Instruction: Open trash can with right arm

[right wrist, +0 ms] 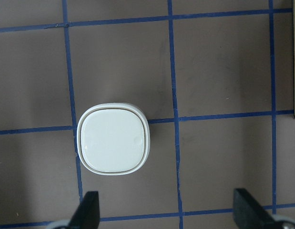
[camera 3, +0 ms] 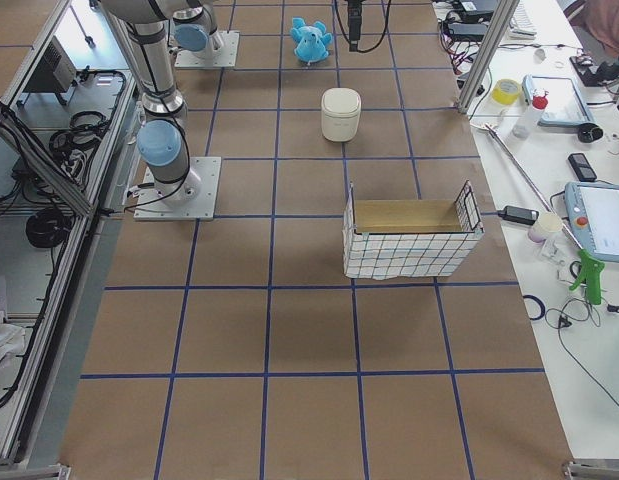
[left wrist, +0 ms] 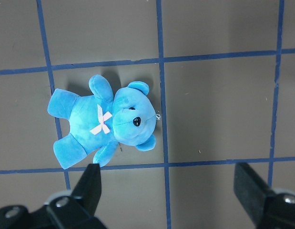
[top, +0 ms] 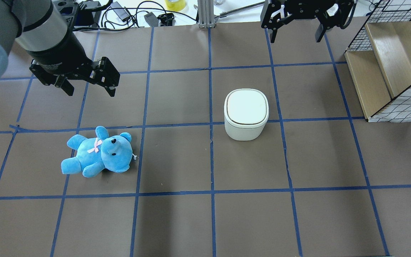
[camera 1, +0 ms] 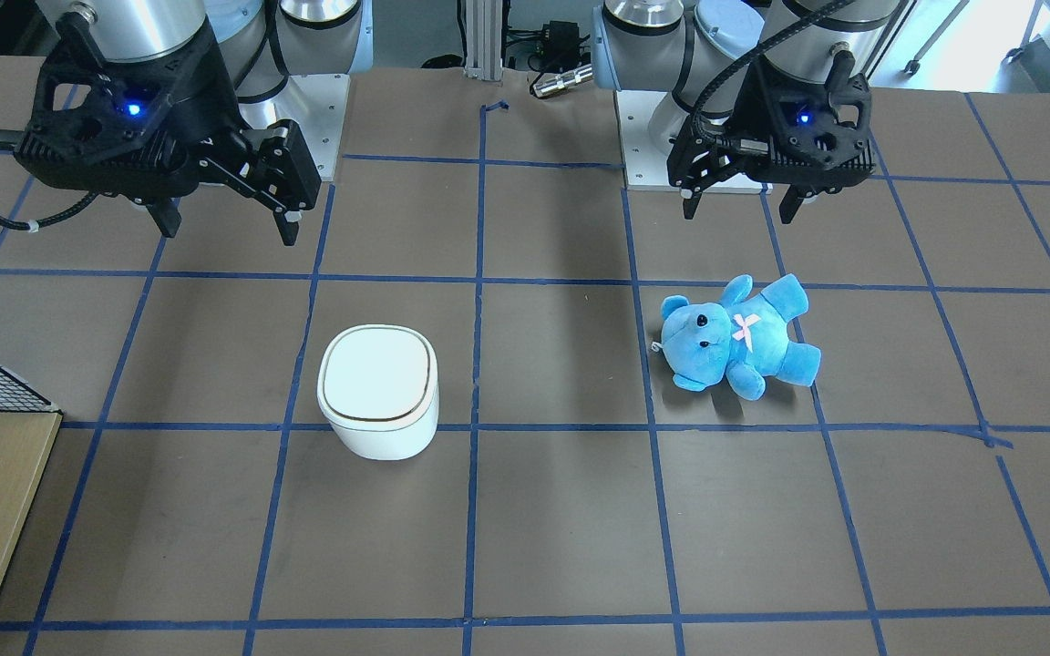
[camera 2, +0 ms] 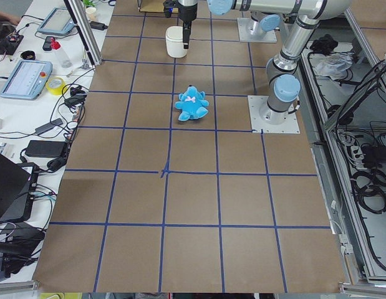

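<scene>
The small white rounded-square plastic trash can (camera 1: 379, 392) (top: 246, 114) (camera 2: 174, 41) (camera 3: 340, 112) (right wrist: 114, 139) stands upright in the robot's right half of the bench, roughly midway between the robot-side edge and the operators' edge. Its flat lid lies shut, ringed by a thin dark seam. It sits on the brown bench top (top: 177, 221) over a line of the blue tape grid.

The right arm's black two-finger gripper (camera 1: 227, 228) (top: 295, 37) (right wrist: 168, 214) hangs high over the bench, clear of the trash can and touching nothing. Its fingers are spread wide and hold nothing. Its wrist view looks straight down on the lid, which sits ahead of the fingertips.

Toward the right end of the bench stands a white wire-mesh basket with wooden panels (top: 387, 64) (camera 3: 409, 235).

In the left half lies a bright blue plush teddy bear with a pale pink bow (camera 1: 735, 337) (top: 96, 151) (left wrist: 99, 119), on its back, well apart from the trash can. The left arm's black gripper (camera 1: 739, 211) (top: 90, 92) (left wrist: 171, 191) hangs above the bear, fingers likewise spread and empty.
</scene>
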{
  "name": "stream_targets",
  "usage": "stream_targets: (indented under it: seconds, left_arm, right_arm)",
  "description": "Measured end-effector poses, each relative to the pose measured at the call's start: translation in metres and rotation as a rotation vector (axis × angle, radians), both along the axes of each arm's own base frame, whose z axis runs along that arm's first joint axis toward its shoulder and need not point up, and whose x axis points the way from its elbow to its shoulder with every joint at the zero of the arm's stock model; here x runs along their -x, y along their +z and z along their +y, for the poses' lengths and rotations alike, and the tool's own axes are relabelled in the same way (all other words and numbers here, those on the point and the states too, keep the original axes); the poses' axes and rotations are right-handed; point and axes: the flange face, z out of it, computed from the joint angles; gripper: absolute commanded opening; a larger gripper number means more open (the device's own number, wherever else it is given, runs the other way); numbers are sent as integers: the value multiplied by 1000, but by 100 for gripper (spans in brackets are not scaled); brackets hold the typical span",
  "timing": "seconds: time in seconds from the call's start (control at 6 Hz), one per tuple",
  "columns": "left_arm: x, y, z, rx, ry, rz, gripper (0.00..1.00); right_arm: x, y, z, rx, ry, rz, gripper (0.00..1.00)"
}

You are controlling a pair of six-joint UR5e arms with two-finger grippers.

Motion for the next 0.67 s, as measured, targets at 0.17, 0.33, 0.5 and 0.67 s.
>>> stream_targets:
  seconds: [0.17, 0.33, 0.5, 0.67]
  left_arm:
    - [0, 0, 0, 0, 0, 0, 100]
    - [0, 0, 0, 0, 0, 0, 100]
    - [0, 0, 0, 0, 0, 0, 100]
    - [0, 0, 0, 0, 0, 0, 100]
  right_arm:
    - [0, 0, 0, 0, 1, 2, 100]
    - [0, -1, 0, -1, 1, 4, 96]
    - [0, -1, 0, 0, 1, 7, 57]
    - [0, -2, -2, 3, 0, 12, 12]
